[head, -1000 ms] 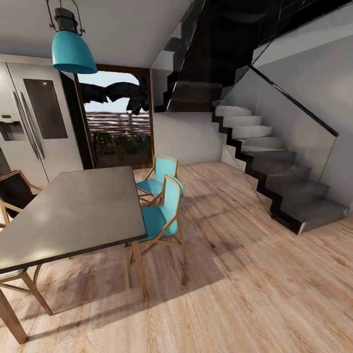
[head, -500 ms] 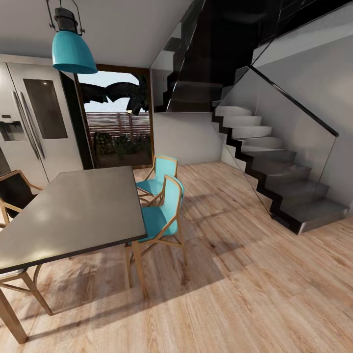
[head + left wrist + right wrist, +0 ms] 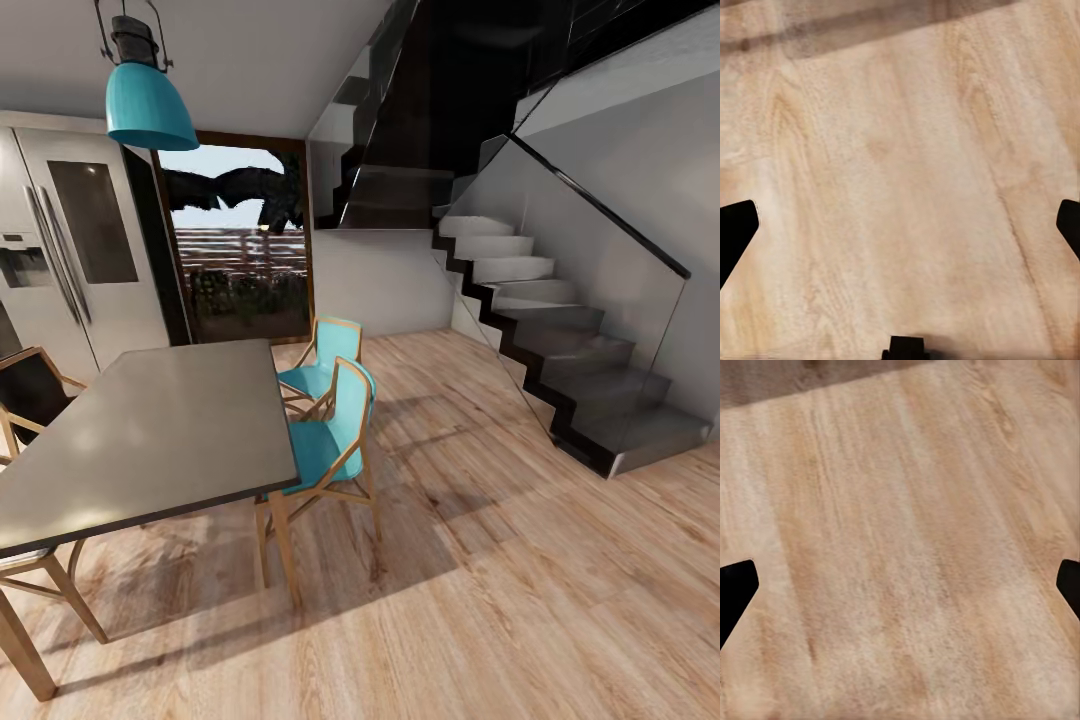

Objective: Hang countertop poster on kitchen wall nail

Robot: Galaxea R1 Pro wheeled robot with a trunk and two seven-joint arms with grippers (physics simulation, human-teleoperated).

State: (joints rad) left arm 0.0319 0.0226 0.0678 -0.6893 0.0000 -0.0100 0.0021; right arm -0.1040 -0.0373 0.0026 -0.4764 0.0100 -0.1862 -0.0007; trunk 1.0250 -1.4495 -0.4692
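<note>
The poster, the kitchen countertop and the wall nails are out of view. In the left wrist view my left gripper (image 3: 900, 225) is open, its two dark fingertips (image 3: 735, 232) far apart at the picture's edges, with bare wooden floor (image 3: 900, 165) between them. In the right wrist view my right gripper (image 3: 900, 585) is likewise open, one dark fingertip (image 3: 735, 589) showing at each side over the wooden floor (image 3: 907, 547). Nothing is held by either gripper.
A dark rectangular dining table (image 3: 150, 430) stands at the left with two turquoise chairs (image 3: 335, 440) beside it and a dark chair (image 3: 30, 395) at the far left. A fridge (image 3: 70, 260), a glass door (image 3: 245, 245), a turquoise lamp (image 3: 148, 105) and a staircase (image 3: 560, 330) stand behind.
</note>
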